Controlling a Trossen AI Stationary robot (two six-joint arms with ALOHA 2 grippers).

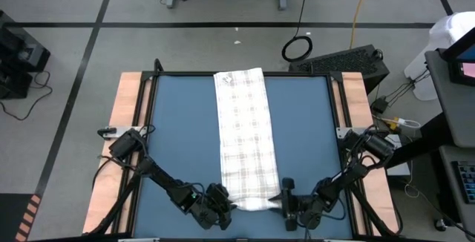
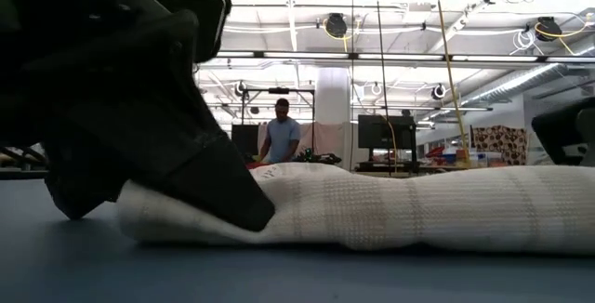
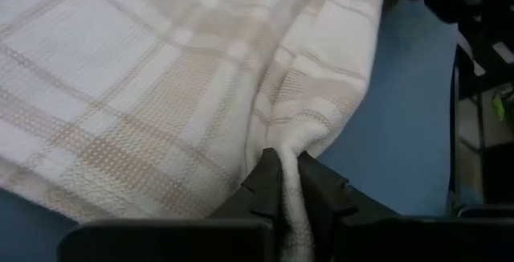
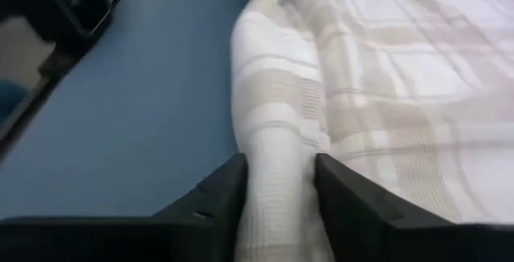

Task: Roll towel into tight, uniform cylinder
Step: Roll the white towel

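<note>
While the towel [image 1: 245,134] lies mostly flat, only its 6 o'clock edge is rolled. Left end effector [image 1: 223,203] pinches that roll; right end effector [image 1: 286,200] straddles it, grip uncertain

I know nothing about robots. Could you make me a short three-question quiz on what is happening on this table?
1. True or false: the towel is fully rolled up.
2. What does the left gripper pinch? A) the mat B) the towel's near edge C) nothing
3. Fill in: the right gripper has the rolled end of the ___ between its fingers.

Key: 1 false, only the near end is rolled; 2 B; 3 towel.
</note>
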